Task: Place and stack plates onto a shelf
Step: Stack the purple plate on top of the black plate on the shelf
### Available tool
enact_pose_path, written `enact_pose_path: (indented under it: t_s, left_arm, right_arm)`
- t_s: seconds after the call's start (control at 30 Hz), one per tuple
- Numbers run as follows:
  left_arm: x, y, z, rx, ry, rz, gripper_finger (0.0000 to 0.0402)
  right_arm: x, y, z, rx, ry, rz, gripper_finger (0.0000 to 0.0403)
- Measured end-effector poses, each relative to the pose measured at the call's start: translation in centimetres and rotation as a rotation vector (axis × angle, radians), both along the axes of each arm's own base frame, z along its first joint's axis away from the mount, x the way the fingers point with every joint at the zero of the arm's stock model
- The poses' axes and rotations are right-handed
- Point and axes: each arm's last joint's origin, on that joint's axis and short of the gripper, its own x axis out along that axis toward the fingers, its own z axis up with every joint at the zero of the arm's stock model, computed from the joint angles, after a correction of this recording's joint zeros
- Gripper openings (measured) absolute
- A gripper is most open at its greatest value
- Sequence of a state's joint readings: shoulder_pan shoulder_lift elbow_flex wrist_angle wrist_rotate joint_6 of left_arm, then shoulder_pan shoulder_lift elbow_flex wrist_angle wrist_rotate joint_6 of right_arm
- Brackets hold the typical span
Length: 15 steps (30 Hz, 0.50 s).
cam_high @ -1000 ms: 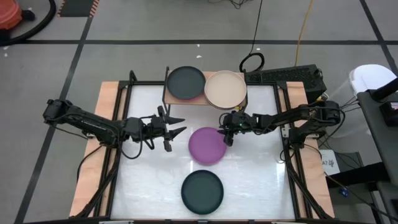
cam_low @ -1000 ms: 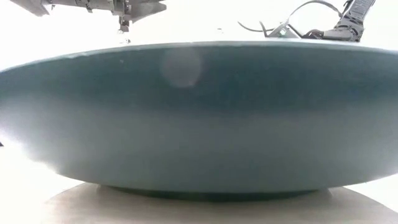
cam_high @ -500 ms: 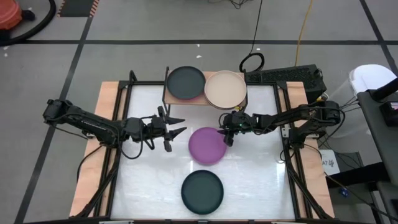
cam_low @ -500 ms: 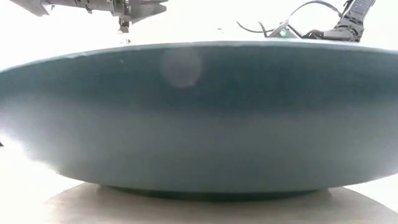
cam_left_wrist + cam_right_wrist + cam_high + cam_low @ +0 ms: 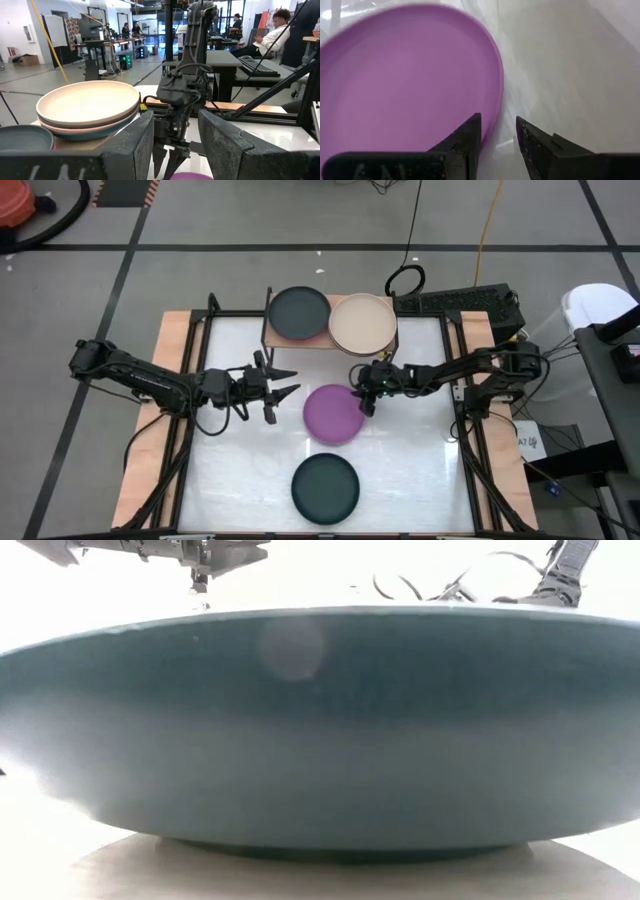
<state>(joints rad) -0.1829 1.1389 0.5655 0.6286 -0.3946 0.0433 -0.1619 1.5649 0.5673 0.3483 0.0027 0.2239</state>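
Right gripper (image 5: 366, 402) at purple plate (image 5: 333, 413) rim.
Fingers spread, straddling the plate's edge, not clamped. Plate lies on table (image 5: 420, 470), just before the shelf (image 5: 292, 343). Left gripper (image 5: 285, 383) spread, beside plate.

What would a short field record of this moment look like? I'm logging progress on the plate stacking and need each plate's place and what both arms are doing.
shelf: at the table's far edge
on shelf: dark plate beside a stack topped by a beige plate
on table: purple plate mid-table, dark teal plate near the front edge
right gripper: jaws open, straddling the purple plate's rim, one finger over the plate, the other outside it
left gripper: jaws open, empty, left of the purple plate
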Motion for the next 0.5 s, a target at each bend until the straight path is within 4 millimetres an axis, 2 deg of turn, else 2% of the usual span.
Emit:
enact_pose_path:
  t_s: [0.5]
  left_arm:
    - [0.1, 0.5, -0.2, -0.018, 0.023, 0.02, 0.0161]
  right_arm:
    - [0.6, -0.1, -2.2, 0.046, 0.028, -0.033, 0.0102]
